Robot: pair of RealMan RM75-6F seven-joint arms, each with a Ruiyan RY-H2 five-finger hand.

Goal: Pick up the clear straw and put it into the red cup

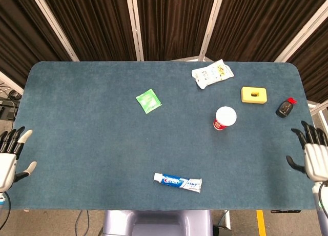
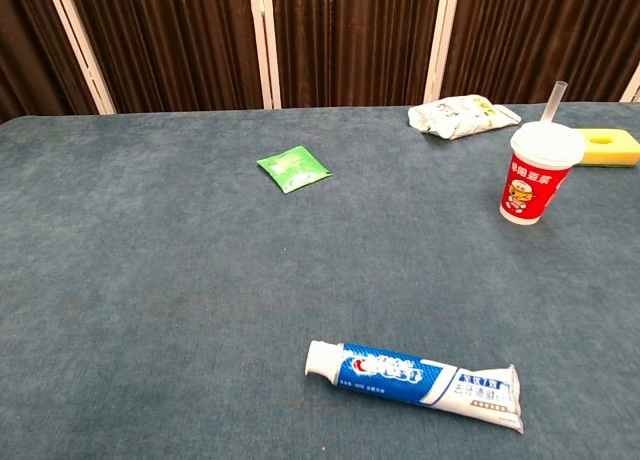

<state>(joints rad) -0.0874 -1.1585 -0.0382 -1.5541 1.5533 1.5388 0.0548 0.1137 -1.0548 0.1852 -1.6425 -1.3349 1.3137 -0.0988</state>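
Dark curtained panels [image 1: 169,20] behind a blue-grey felt table [image 1: 92,138]. Standing toward the right side, red cup [image 2: 534,186] with clear straw [image 2: 555,102] upright inside, tip rising above the white rim. Near it: yellow sponge [image 1: 254,94], white snack packet [image 1: 212,73], small black object with red cap [image 1: 285,107]. Mid-table, green sachet [image 1: 148,100]; at the front edge, toothpaste tube [image 2: 415,372]. Left hand [image 1: 9,156] and right hand [image 1: 312,156] both off the table's sides, fingers spread, holding nothing.
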